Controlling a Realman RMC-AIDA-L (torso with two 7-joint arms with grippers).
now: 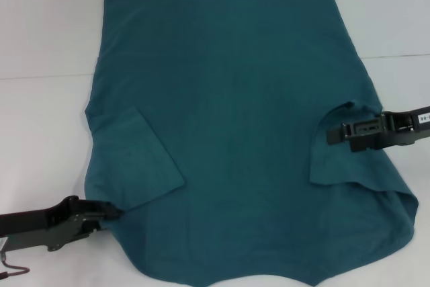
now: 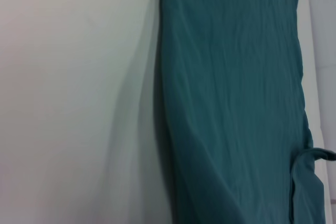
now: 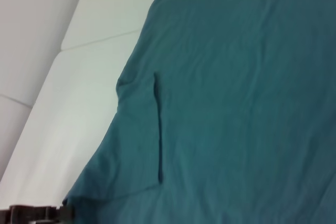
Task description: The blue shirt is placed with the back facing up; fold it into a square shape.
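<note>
Fingers of the left gripper (image 1: 113, 212) are at the near-left edge of the shirt (image 1: 235, 119), at the outer corner of the left sleeve. Whether they are closed on the cloth I cannot tell, as the tips are small and partly buried in it. The right gripper (image 1: 330, 134) reaches in from the right over the shirt's right sleeve; its fingers are open, not gripping cloth.

The shirt lies flat on a white table (image 1: 47, 38), plain side up, taking up most of the middle. Its straight hem is at the far side, and the near edge runs in a curve to the picture's bottom. Both sleeves are folded inward onto the body: the left sleeve (image 1: 134, 159) lies as a slanted flap near the left gripper, and the right sleeve (image 1: 336, 159) as a smaller flap under the right gripper.

In the left wrist view the shirt (image 2: 236, 98) runs as a long band beside bare table (image 2: 73, 98). In the right wrist view the shirt (image 3: 236, 98) fills most of the picture, with a folded sleeve flap (image 3: 134, 140) on it and the left gripper (image 3: 37, 214) dark at its far edge.
</note>
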